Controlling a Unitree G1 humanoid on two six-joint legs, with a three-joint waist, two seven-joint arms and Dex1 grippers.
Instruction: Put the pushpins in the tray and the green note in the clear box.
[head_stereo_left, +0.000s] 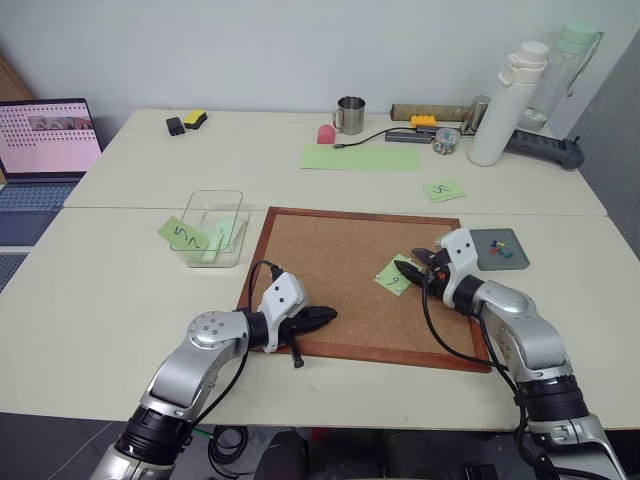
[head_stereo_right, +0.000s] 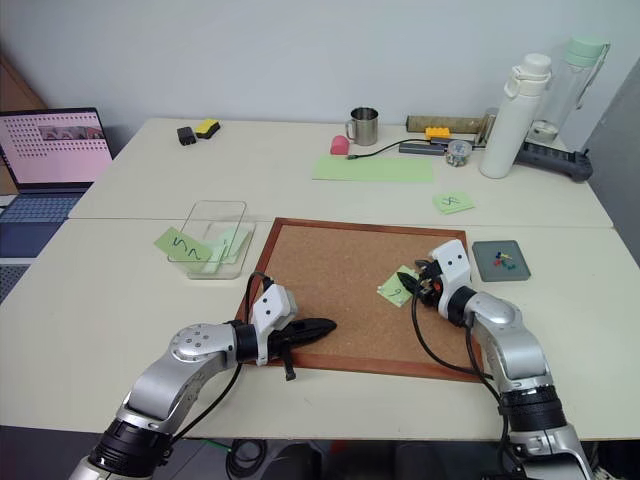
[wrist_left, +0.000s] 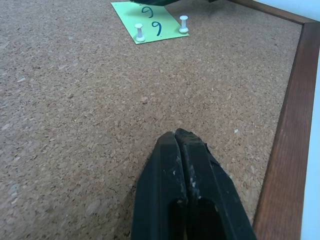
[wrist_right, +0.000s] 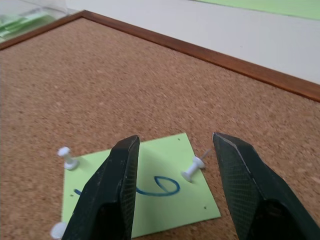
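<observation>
White pushpins (wrist_right: 192, 169) on green note (wrist_right: 150, 200) between parted right tool (wrist_right: 175, 165) fingers.

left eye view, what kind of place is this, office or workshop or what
Probably an office or lab desk setup: pale tables pushed together, a laptop open at one side, a cork board with a green note pinned to it, plus a metal mug and water bottles.

- Cork board (head_stereo_left: 345, 280): wood-framed, lying flat on the near table.
- Laptop (head_stereo_left: 42, 140): open, at far left.
- Steel mug (head_stereo_left: 350, 115) and pink object (head_stereo_left: 326, 134): side by side on the far table.
- Green sheet (head_stereo_left: 362, 157): flat, just in front of the mug.
- White bottle (head_stereo_left: 507, 102): upright, far right.
- Notes (head_stereo_left: 443, 190), (head_stereo_left: 184, 235): marked "S".
</observation>
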